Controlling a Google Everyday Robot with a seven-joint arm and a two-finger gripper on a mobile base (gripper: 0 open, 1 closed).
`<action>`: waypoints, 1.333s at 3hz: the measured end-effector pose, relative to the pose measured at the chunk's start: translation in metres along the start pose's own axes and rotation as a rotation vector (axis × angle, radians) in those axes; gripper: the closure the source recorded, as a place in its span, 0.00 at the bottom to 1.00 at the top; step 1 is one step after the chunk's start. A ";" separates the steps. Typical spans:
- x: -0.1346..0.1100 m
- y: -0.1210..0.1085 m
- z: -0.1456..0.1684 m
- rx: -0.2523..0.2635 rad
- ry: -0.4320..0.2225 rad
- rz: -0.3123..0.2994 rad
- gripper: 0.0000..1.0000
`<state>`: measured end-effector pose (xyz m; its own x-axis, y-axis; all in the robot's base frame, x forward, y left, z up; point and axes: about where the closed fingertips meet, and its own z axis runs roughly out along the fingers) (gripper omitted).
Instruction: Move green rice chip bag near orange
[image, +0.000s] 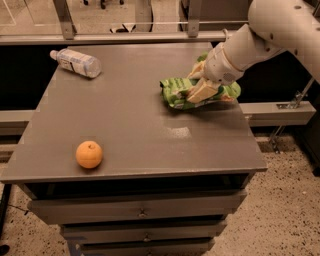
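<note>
The end effector (195, 86) sits over the far right part of the surface (130, 115), at the end of a white arm (260, 35) that comes in from the upper right. Its tan fingers (202, 90) are clamped on the green rice chip bag (174, 93): one finger lies across the top of the bag and the other shows just behind it, with crinkled green packaging bulging out on both sides. The bag lies close to the right edge of the surface, its left end pointing towards the middle. Whether its underside touches the surface or is raised slightly cannot be told.

The orange (89, 154) rests alone near the front left corner, well apart from the bag, with most of the bare grey top between them. A clear plastic bottle (76, 62) lies on its side at the far left corner, its cap end pointing left, also well apart from both bag and orange.

Below the surface, the front shows stacked drawers (140, 210) with small knobs. The unit stands on a speckled floor (290, 200).
</note>
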<state>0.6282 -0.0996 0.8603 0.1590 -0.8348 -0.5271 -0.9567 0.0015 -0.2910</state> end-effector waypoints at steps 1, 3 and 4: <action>-0.031 0.003 -0.001 -0.002 -0.036 -0.024 1.00; -0.091 0.010 0.001 -0.033 -0.118 -0.074 1.00; -0.117 0.028 0.008 -0.088 -0.178 -0.105 1.00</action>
<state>0.5846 0.0025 0.9069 0.2919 -0.7177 -0.6323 -0.9490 -0.1347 -0.2851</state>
